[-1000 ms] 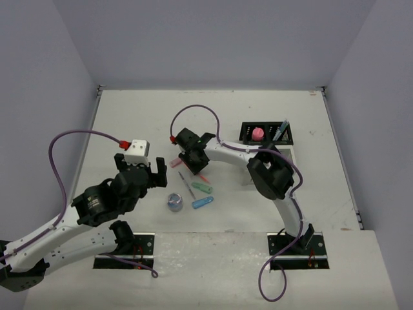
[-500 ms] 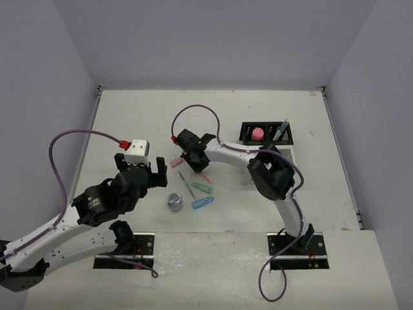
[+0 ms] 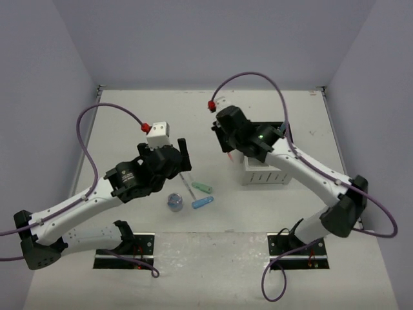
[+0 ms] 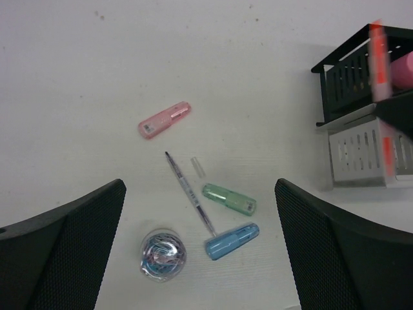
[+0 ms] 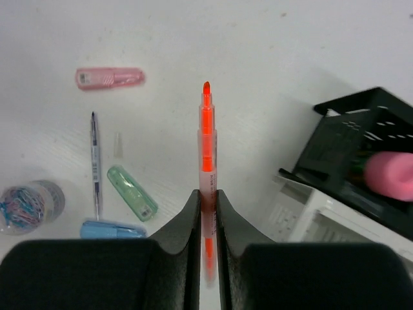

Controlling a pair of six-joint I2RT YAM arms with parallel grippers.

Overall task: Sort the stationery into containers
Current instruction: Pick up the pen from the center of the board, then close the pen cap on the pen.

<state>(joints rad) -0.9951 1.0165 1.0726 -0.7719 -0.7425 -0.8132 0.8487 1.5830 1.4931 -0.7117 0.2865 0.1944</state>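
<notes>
Counter (image 3: 129, 116): white, plain.
Right claw (image 5: 206, 197): clamped on orange pen (image 5: 206, 129).
Left claw (image 4: 199, 187): spread wide, nothing gripped.
Black box (image 4: 352, 77): seen at 2 o'clock from mint capsule (image 4: 229, 199).

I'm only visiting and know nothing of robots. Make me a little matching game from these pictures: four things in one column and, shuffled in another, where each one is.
Things
1. orange pen
2. pink capsule
3. blue capsule
4. pink lump

Places
A. inside the black box
B. at one end of the thin pen
C. clamped in the right pincer
D. lying by itself, apart from the rest

Pairs: 1-C, 2-D, 3-B, 4-A
</notes>
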